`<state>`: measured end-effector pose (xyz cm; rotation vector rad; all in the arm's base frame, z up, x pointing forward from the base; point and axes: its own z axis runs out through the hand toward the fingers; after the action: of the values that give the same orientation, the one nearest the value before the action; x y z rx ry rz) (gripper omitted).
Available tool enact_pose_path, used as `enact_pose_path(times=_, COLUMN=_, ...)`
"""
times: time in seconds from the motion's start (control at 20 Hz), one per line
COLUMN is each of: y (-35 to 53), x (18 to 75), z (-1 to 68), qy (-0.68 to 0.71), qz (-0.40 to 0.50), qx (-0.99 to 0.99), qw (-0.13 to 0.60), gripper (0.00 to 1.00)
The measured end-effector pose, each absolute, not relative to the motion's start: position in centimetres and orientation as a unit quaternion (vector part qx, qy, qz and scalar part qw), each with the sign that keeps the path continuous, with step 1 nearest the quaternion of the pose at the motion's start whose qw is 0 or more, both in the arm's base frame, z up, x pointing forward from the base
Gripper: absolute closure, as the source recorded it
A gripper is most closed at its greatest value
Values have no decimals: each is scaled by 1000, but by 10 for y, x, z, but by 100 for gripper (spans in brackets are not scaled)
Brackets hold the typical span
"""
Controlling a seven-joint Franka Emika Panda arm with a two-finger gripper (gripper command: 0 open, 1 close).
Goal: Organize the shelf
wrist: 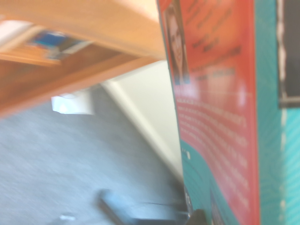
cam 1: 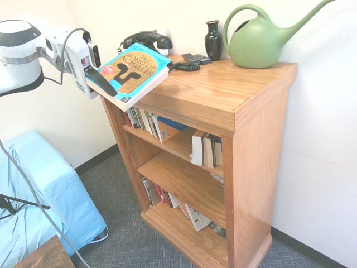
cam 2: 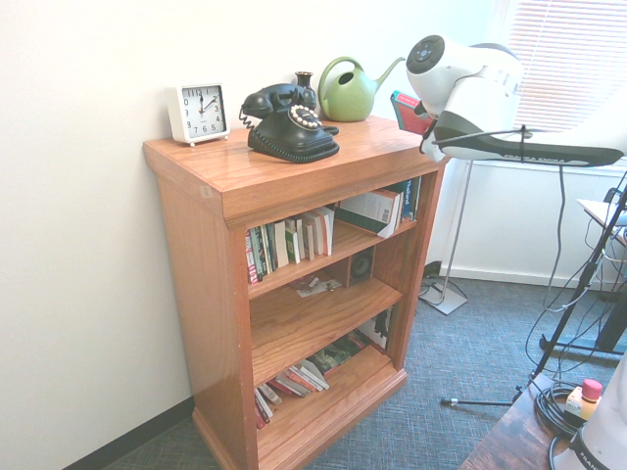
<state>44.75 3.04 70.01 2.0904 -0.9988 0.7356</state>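
In the first exterior view the gripper (cam 1: 101,79) is clamped on the book (cam 1: 132,74), tilted above the shelf's (cam 1: 209,92) front edge; lower it before sliding it in. In the wrist view its cover fills one side: level it first.

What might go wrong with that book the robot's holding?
The book is tilted and held near one edge by the claw, so it might slip or pivot. It's also close to the black telephone and its coiled cord; a swing that way could knock or snag them.
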Motion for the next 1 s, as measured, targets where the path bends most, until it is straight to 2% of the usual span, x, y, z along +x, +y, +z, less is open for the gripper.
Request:
enact_pose_path(times=0.5, y=39, x=374, z=597, qy=-373, qz=293, qx=851, qw=225, gripper=100)
enact_pose_path(times=1.0, y=25, x=385, z=505, qy=-365, qz=295, qx=875, qw=120, gripper=100)
